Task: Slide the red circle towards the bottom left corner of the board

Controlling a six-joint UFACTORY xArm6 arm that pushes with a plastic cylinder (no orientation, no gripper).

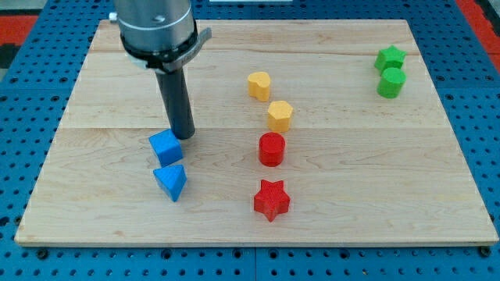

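Observation:
The red circle [272, 148] stands near the middle of the wooden board [101, 211]. My tip [184, 136] is on the board to the circle's left, about a hundred pixels away, touching or nearly touching the top right of a blue cube [166, 147]. A blue triangle [171, 181] lies just below the cube. A red star [271, 200] lies below the red circle.
A yellow hexagon [280, 115] sits just above the red circle, and a yellow heart [258, 84] above that. A green star [390, 58] and a green cylinder [391, 82] sit at the view's top right. A blue pegboard [23, 117] surrounds the board.

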